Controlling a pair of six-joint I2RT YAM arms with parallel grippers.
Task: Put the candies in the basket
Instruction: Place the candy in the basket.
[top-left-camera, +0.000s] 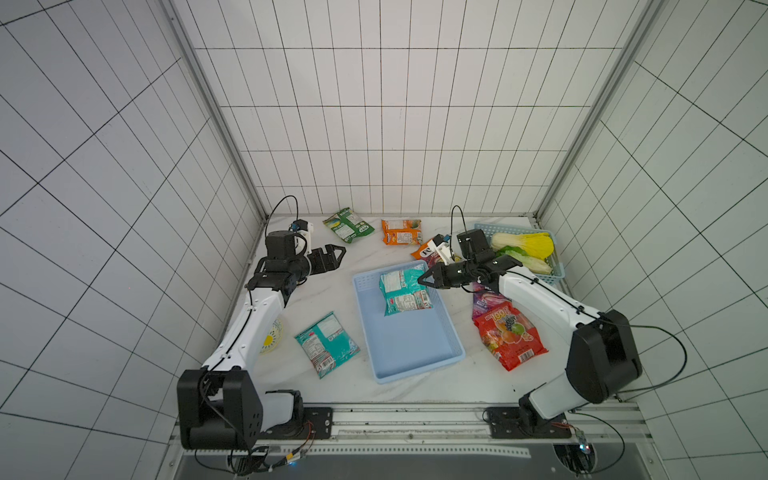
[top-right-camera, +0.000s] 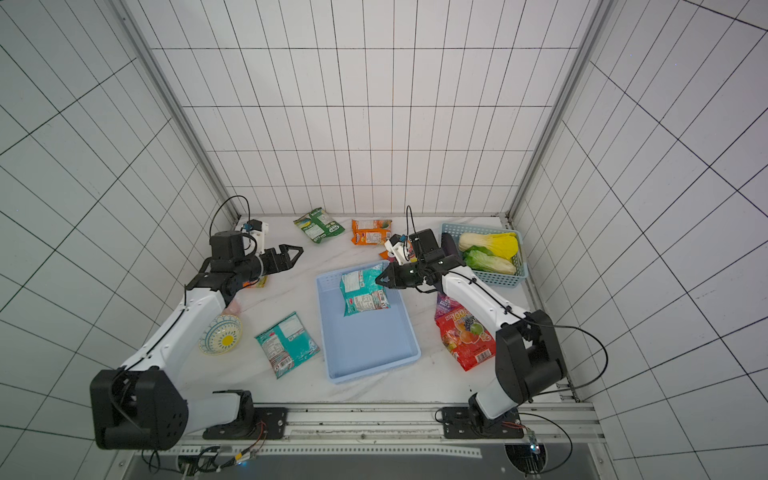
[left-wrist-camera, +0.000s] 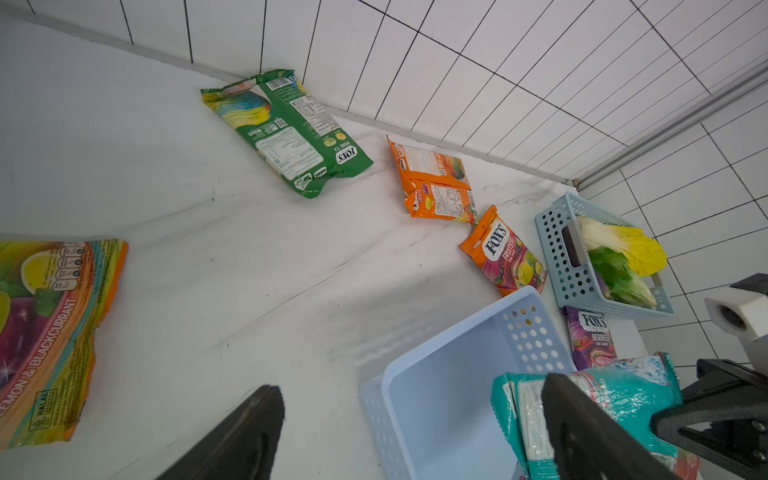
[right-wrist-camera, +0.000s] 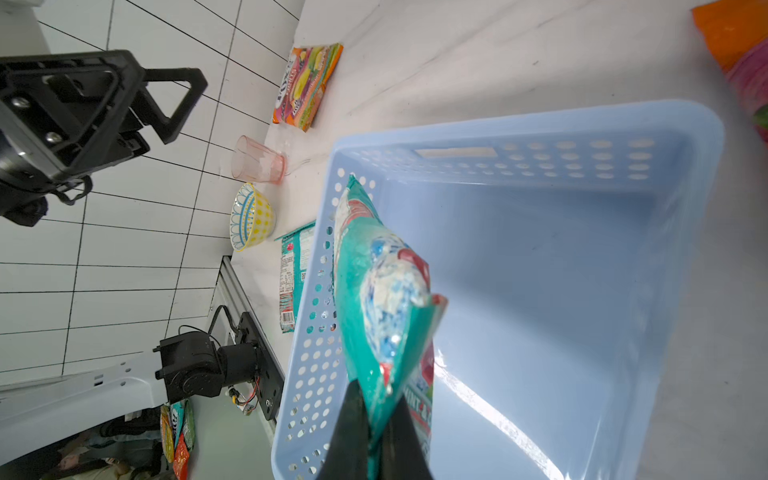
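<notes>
Teal plastic is met first on the near side of the counter (top-left-camera: 291, 380). One teal bag (top-left-camera: 327, 345) is lying flat there, just beside the basket's left wall and outside it. On the opposite near side a red bag (top-left-camera: 509, 336) is found on the counter, with a purple bag (top-left-camera: 484, 301) touching its far end, partly under the right arm.

Between these the basket (top-left-camera: 409, 340) is seen, its near half bare. Over its far half a second teal bag (top-left-camera: 403, 293) is pinched at one edge by the right pincer (top-left-camera: 422, 279), the fingers pressed together on the crinkled film. In the right wrist view this bag is shown hanging down inside the perforated walls. Whether its lower end is touching the floor cannot be told.

The delivery step is judged to be in hand: bag over basket, release not yet made. A parting of those fingers is called for next, so that the bag is dropped flat, and then a lift clear of the rim.

Further back, the left pincer (top-left-camera: 332, 257) is held spread wide and empty above the counter, well apart from the basket. Beyond it, near the far wall, a green bag (top-left-camera: 347, 224) and an orange bag (top-left-camera: 401, 231) are waiting. Another orange FOXS bag (left-wrist-camera: 505, 253) is lying just beside the small lattice basket (left-wrist-camera: 567, 270) of cabbages (top-left-camera: 523, 245). The green bag is judged the likeliest pick for the open left pincer.
</notes>
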